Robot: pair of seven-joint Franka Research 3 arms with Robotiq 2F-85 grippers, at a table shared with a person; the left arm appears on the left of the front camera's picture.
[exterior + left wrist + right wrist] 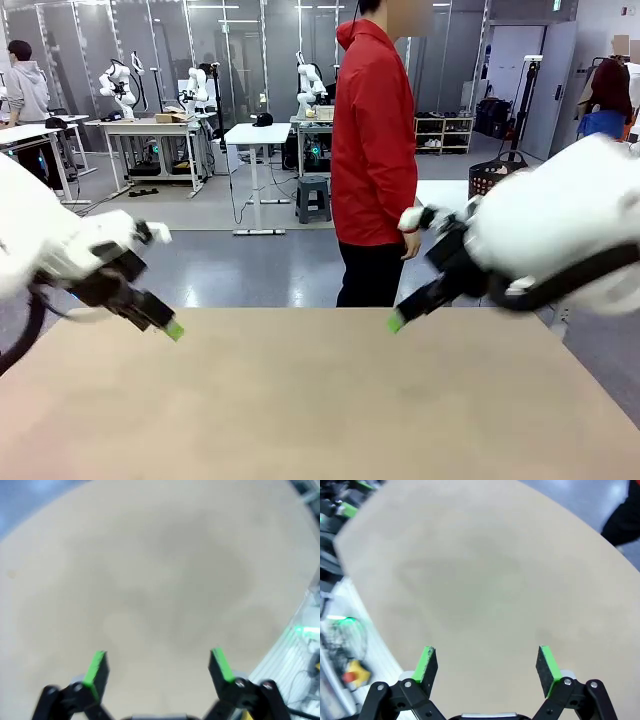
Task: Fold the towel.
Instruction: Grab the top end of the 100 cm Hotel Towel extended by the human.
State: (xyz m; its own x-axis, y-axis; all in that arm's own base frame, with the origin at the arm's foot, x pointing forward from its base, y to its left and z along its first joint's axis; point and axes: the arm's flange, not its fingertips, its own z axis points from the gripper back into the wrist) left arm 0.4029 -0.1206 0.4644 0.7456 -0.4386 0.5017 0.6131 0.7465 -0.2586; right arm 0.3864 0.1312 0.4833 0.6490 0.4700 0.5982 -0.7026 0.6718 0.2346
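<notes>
The towel is out of view. My left gripper (172, 329) hangs above the left part of the bare tan table (320, 410), and in the left wrist view it (159, 665) is open, with nothing between its green pads. My right gripper (396, 320) hovers over the table's far middle right. It (485, 662) is open too, its fingers wide apart over bare tabletop.
A person in a red jacket (372, 130) stands at the far side of the table, turned sideways, one hand (411, 243) hanging down. Behind are other tables, a stool (313, 197) and, on a white table, a dark basket (495, 175).
</notes>
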